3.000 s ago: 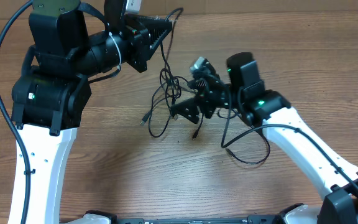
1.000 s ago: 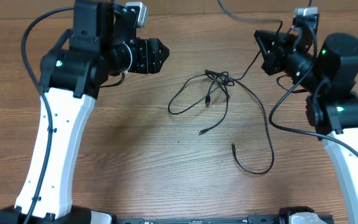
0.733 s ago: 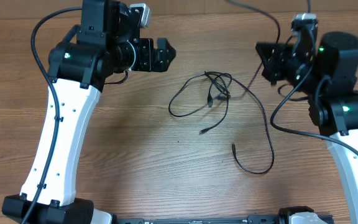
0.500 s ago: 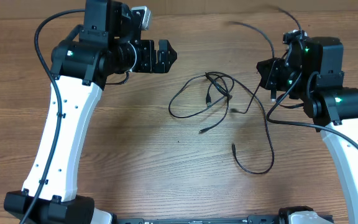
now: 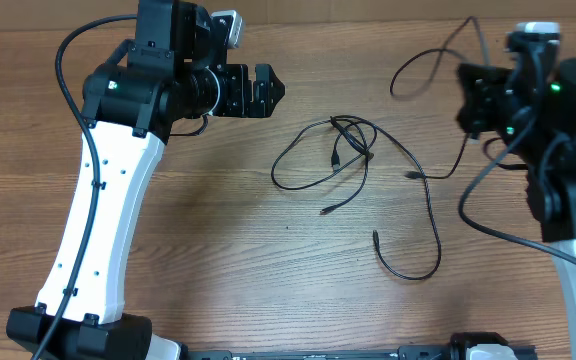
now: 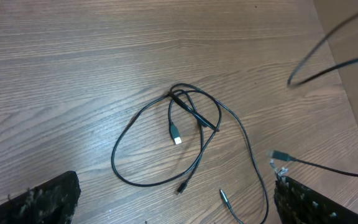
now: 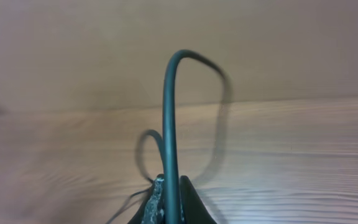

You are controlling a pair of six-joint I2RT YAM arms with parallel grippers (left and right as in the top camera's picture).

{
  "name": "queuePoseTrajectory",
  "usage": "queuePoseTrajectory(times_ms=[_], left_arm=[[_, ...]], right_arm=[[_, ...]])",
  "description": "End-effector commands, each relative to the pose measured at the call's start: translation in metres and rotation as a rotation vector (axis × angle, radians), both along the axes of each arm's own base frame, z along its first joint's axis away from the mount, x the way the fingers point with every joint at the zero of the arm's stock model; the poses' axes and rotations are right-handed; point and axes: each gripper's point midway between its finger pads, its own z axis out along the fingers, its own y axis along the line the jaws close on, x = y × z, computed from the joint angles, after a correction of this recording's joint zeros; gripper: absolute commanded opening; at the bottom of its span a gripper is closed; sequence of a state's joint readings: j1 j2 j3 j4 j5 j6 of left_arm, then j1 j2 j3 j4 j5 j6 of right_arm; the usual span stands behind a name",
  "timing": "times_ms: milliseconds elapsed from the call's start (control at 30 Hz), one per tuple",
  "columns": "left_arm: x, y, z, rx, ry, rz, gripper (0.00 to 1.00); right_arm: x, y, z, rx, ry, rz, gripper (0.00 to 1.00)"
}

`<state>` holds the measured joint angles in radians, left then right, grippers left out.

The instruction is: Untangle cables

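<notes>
Left and lower left of the cable tangle (image 5: 352,138), the wooden table (image 5: 198,250) lies bare, giving a gripper open passage. The left gripper (image 5: 271,92) hangs at its upper left. On its right, an airborne cable (image 5: 423,57) arcs out from the right gripper (image 5: 465,100). A long strand (image 5: 438,240) trails to the tangle's lower right, cluttering that side.

Brown wood-grain table (image 5: 218,280), tan backdrop (image 7: 73,50) behind

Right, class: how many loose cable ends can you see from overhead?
4: a plug inside the loop, one end below it, one lower right, one farthest right. Others may hide in the knot.
</notes>
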<state>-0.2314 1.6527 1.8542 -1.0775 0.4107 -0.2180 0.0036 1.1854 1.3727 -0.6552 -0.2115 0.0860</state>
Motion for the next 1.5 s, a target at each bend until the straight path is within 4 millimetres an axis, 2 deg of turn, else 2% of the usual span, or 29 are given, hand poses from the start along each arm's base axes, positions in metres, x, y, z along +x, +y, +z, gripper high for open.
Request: queuePoseTrajectory(times_ms=[0, 267, 500, 667, 767, 867, 900, 1067, 1167, 1300, 1467], left_arm=[[0.003, -0.001, 0.004, -0.009, -0.007, 0.003, 1.0], [0.003, -0.001, 0.004, -0.009, -0.007, 0.004, 1.0], [0.003, -0.001, 0.004, -0.009, -0.007, 0.004, 1.0], [0.003, -0.001, 0.004, -0.009, -0.007, 0.004, 1.0], [0.003, -0.001, 0.004, -0.009, -0.007, 0.004, 0.99], [0.003, -0.001, 0.004, -0.009, -0.007, 0.004, 1.0], [0.003, -0.001, 0.004, -0.009, -0.007, 0.004, 1.0], [0.003, -0.001, 0.004, -0.009, -0.007, 0.004, 1.0], [0.003, -0.001, 0.004, -0.009, -0.007, 0.004, 1.0], [0.003, -0.001, 0.004, -0.009, -0.007, 0.004, 0.99], [0.003, -0.001, 0.004, -0.009, -0.007, 0.004, 0.99]], right_arm=[[0.001, -0.048, 0.012, -0.095, -0.034, -0.179, 0.04], [-0.006, -0.114, 0.012, -0.105, -0.025, -0.365, 0.04], [-0.028, -0.212, 0.013, -0.169, -0.018, -0.689, 0.04], [-0.036, -0.267, 0.013, -0.273, -0.025, -0.784, 0.04], [-0.039, -0.309, 0.004, -0.32, -0.007, -0.852, 0.04], [-0.044, -0.355, -0.02, -0.319, 0.041, -0.932, 0.04], [-0.046, -0.363, -0.028, -0.315, 0.059, -0.945, 0.04], [-0.061, -0.422, -0.096, -0.297, 0.221, -1.018, 0.04], [-0.074, -0.448, -0.128, -0.282, 0.287, -1.055, 0.04], [-0.088, -0.477, -0.163, -0.244, 0.335, -1.103, 0.04], [-0.089, -0.493, -0.214, -0.078, 0.353, -1.129, 0.04]])
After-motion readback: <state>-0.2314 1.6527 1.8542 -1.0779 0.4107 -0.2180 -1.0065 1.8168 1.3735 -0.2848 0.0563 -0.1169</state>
